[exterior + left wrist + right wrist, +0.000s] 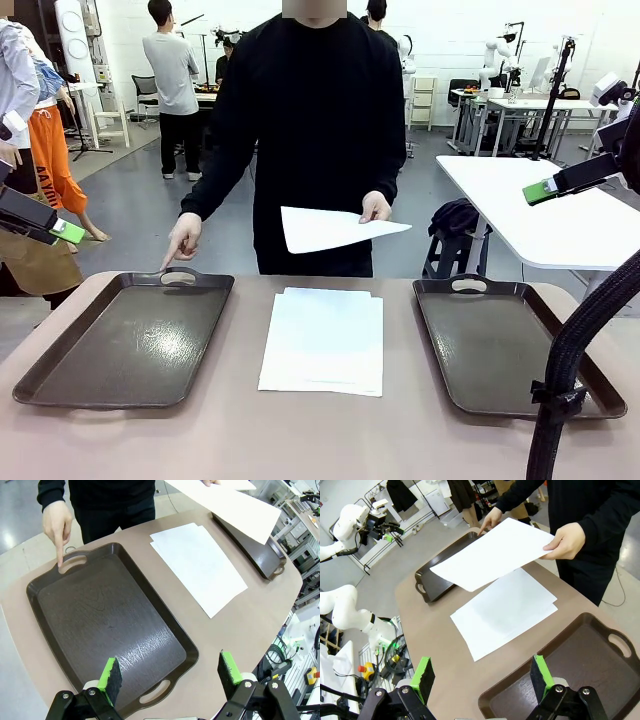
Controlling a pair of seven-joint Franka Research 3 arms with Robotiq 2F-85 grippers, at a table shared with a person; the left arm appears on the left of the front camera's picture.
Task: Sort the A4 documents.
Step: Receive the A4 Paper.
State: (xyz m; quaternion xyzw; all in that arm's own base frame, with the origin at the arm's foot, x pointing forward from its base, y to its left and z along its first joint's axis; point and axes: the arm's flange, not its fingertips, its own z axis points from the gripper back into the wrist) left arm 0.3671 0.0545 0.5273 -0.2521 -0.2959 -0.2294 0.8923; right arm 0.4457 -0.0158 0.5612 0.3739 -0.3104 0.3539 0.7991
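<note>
A stack of A4 documents (pixel 323 340) lies on the table between two dark brown trays, also seen from the left wrist (pixel 200 565) and the right wrist (pixel 505 610). The person holds one more sheet (pixel 340 228) above the stack in one hand (pixel 375 207); the sheet (pixel 495 555) hangs tilted in the air. The other hand's finger (pixel 180 250) points at the left tray's far handle. My left gripper (pixel 60 232) hovers high at the left, open and empty, above the left tray (pixel 45 630). My right gripper (pixel 545 190) hovers high at the right, open and empty, over the right tray (pixel 600 630).
The left tray (pixel 60 375) and the right tray (pixel 590 385) both have nothing in them. A black cable sleeve (pixel 565 370) crosses the front right corner. A white table (pixel 560 220) stands behind on the right. Other people stand farther back.
</note>
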